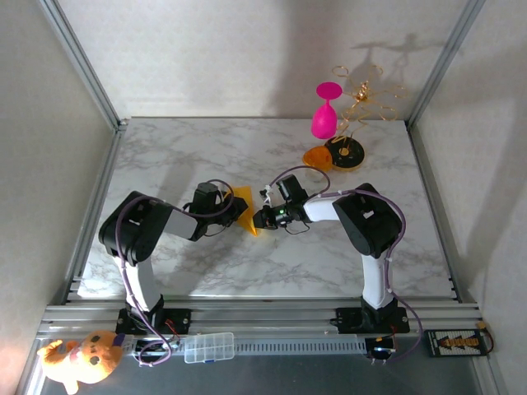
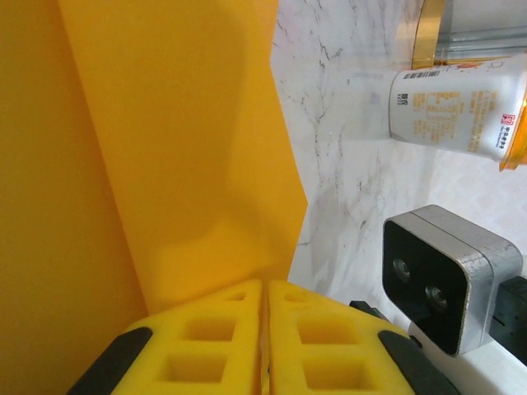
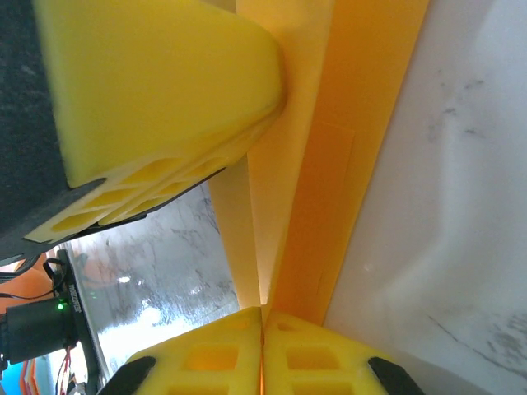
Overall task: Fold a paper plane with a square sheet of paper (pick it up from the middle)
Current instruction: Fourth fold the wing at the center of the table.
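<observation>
In the middle of the counter point(image 1: 247, 148), right between the two arms, the yellow-orange sheet point(image 1: 240, 199) is sitting as a creased, pointed shape with its tip aiming back toward the arm bases. I can't tell if it's touching the counter or hanging just above it.

The left end effector point(image 2: 265, 325) is pinching the paper's edge with its pads squeezed flat together. The right end effector point(image 3: 263, 346) is doing the same on a folded seam, right beside the left one's fingers point(image 3: 156, 90).

What I'm worrying about is two tight pinches this close together on thin paper. If one arm is pulling or twisting while the other is clamping, my guess is a tear or a crooked crease. If one is letting go too early, the fold is probably springing open, or the sheet is drooping from the other pinch. The wrists are also crowding each other, so a bump looks possible. The right arm's camera point(image 2: 445, 280) is looming close in the left wrist view.

Around it, a white cup with an orange top point(image 2: 457, 107) is showing past the paper. The pink goblet point(image 1: 327, 111), gold wire ornament point(image 1: 366, 90) and orange-and-black disc point(image 1: 344, 152) are standing well apart at the far right. So the arms themselves are looking like the main thing getting in the way.
</observation>
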Controlling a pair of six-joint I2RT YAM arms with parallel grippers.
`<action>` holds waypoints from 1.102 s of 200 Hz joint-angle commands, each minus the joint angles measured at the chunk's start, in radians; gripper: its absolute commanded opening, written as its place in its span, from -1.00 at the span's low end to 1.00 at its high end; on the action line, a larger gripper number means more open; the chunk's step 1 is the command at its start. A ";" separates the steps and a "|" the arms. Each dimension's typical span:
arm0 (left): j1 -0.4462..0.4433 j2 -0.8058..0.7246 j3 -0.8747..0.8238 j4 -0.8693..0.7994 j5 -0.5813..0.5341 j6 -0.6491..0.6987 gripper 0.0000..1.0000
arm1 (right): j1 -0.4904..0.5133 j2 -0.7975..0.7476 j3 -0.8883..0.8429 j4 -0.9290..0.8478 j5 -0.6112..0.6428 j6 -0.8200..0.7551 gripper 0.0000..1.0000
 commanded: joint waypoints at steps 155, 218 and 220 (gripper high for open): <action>-0.006 0.041 0.008 -0.037 -0.014 0.041 -0.79 | -0.024 0.020 -0.008 -0.174 0.204 -0.032 -0.63; -0.006 0.045 -0.002 -0.036 -0.021 0.036 -0.80 | -0.024 -0.113 -0.012 -0.148 0.143 0.014 -0.53; -0.006 0.045 -0.002 -0.036 -0.021 0.036 -0.80 | -0.024 -0.120 -0.013 -0.146 0.143 0.016 -0.54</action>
